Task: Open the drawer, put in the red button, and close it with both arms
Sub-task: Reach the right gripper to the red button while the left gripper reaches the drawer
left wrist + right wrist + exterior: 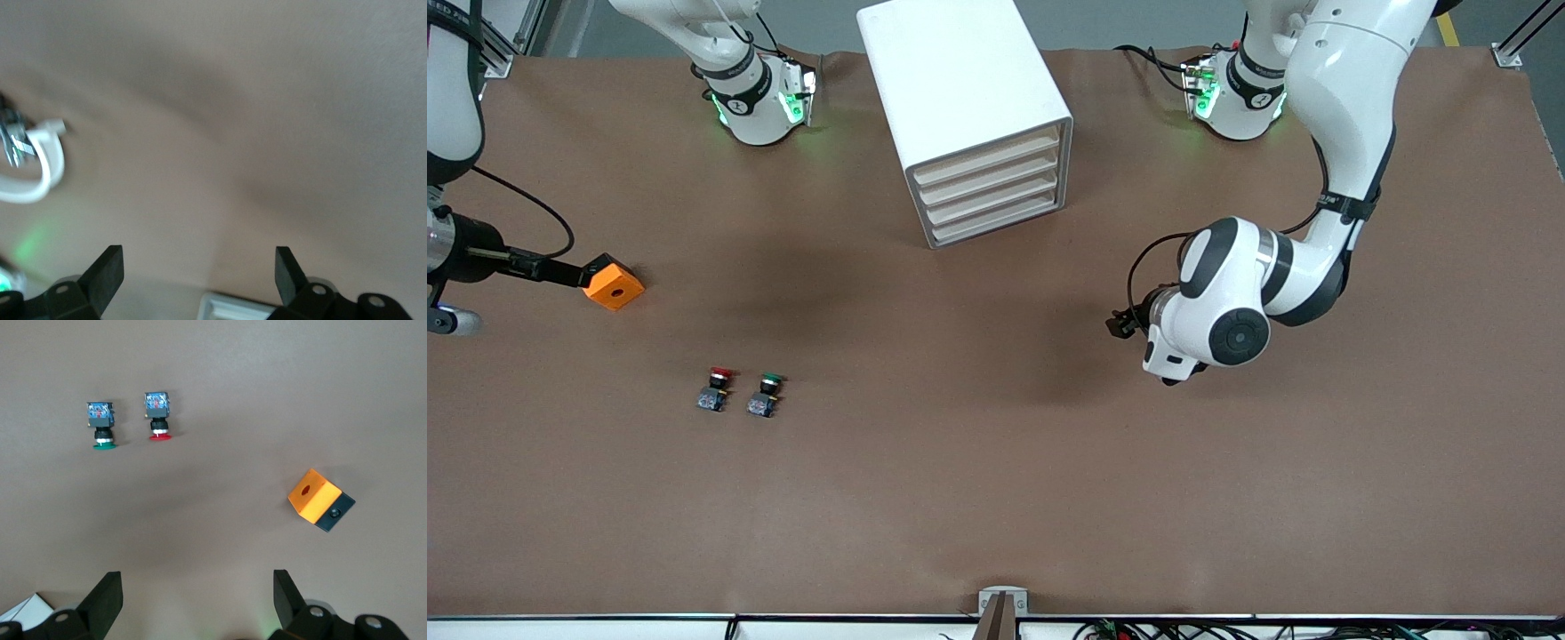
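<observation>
The white cabinet (960, 80) stands mid-table toward the robots' bases. All of its fronts are pushed in, the uppermost drawer (989, 156) among them. The red button (718, 388) (158, 417) stands on the brown table beside the green one, nearer to the front camera than the cabinet and toward the right arm's end. My left gripper (1127, 324) (199, 257) hangs open and empty over bare table toward the left arm's end, with a white cabinet corner (233, 308) showing between its fingers. My right gripper (197, 577) is open and empty, high over the right arm's end.
A green-capped twin button (766, 396) (101, 427) stands next to the red one. An orange block with a black base (614, 283) (319, 499) lies toward the right arm's end. The right arm's wrist (463, 247) enters at the view's edge beside it.
</observation>
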### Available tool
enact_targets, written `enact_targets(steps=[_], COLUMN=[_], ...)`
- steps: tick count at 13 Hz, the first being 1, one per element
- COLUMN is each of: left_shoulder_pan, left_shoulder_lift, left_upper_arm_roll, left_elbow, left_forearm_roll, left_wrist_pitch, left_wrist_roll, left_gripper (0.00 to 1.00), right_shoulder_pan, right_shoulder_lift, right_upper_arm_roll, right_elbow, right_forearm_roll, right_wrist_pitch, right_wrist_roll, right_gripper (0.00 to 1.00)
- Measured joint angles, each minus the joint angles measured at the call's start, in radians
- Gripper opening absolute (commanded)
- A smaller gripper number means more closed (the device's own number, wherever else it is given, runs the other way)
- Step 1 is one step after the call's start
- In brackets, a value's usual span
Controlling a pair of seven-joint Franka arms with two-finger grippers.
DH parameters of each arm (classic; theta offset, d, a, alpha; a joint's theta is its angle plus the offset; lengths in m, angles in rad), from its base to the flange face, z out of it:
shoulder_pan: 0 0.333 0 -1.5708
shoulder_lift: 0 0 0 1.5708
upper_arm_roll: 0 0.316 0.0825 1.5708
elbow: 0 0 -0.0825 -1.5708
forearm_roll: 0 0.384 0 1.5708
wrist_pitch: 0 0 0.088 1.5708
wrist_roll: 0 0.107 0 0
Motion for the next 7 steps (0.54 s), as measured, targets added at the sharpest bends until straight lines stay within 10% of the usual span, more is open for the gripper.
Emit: enact_targets(steps=[7], left_shoulder_pan=[0.036], left_shoulder_lift=[0.102], left_upper_arm_roll=[0.0], left_elbow=[0.082], left_forearm_roll=[-0.282], left_wrist_pitch=[-0.126], left_wrist_roll=[-0.353], left_gripper=[1.0], right_shoulder_pan=[0.028], right_shoulder_lift=[0.005], right_upper_arm_roll=[0.004], right_elbow=[-0.227], right_forearm_roll=[0.035], right_wrist_pitch=[0.357], right_wrist_roll=[0.032], right_gripper=[1.0])
